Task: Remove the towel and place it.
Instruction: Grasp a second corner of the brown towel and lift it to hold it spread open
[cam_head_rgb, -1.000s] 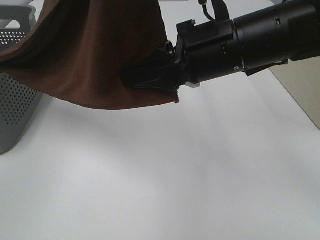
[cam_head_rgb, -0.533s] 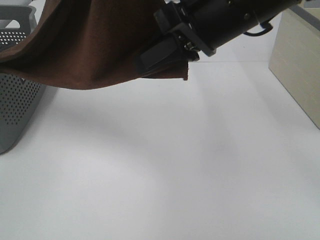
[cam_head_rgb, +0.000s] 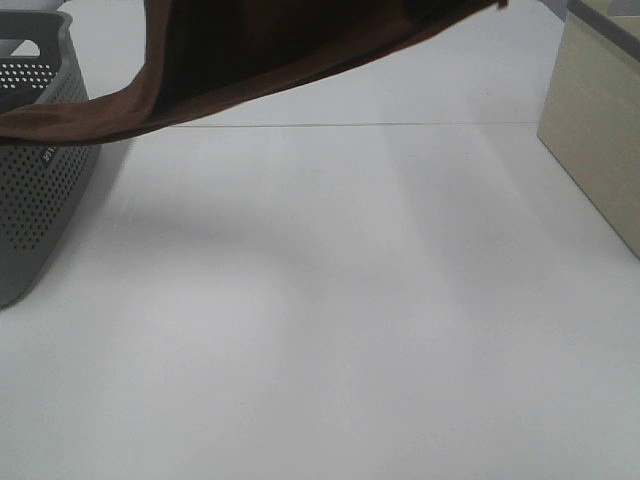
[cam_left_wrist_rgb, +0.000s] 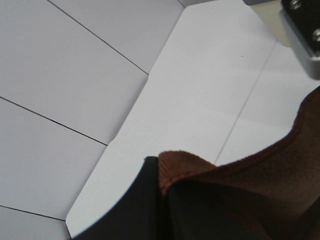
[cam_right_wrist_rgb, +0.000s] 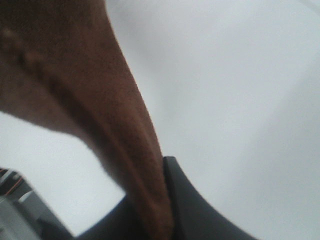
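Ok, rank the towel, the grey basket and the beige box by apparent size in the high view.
1. towel, though it hangs close to the camera.
2-3. grey basket and beige box: alike, both cut off by the frame.

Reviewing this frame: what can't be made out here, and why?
Exterior high: the top edge cuts off the towel and whatever holds it. The left edge cuts the grey basket; its inside is unseen.
Left wrist: towel hides part of the left claw.
Right wrist: close, blurred; only part of the right claw shows.
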